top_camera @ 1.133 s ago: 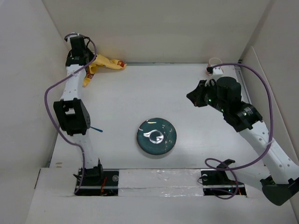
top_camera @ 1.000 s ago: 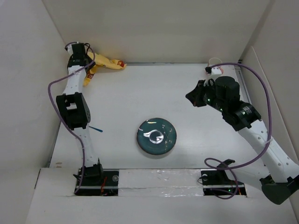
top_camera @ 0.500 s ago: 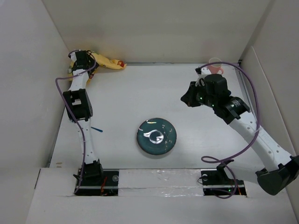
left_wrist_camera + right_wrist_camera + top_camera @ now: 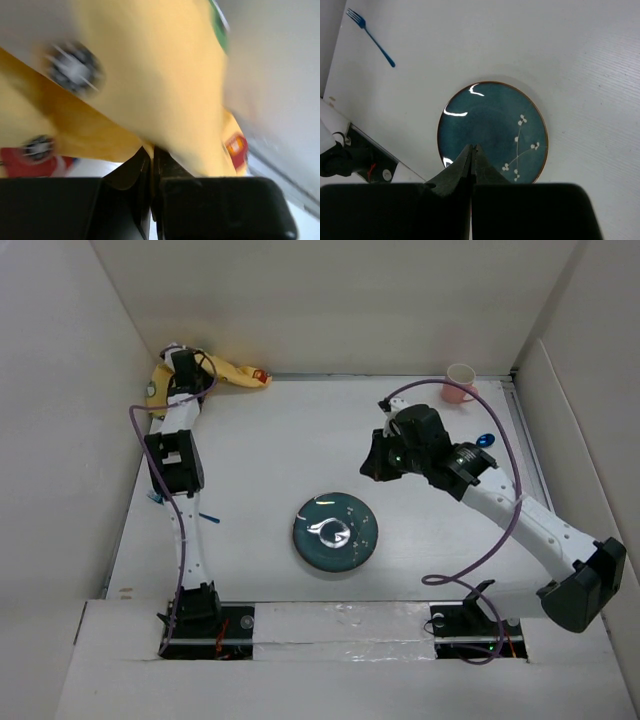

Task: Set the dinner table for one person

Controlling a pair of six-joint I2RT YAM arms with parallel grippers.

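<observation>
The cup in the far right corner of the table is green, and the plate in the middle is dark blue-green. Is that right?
Not quite. The cup in the far right corner of the table is pink, not green, as the top external view shows. The plate in the middle is dark blue-green, just as you said.

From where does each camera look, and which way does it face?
Top external: above, behind the bases, looking down on the dinner table; the left arm and right arm show.
Left wrist: close against the yellow mat; left gripper at bottom.
Right wrist: high, facing down at the plate and fork; right gripper at bottom.
Shared: top external also shows mat, plate, fork.
</observation>
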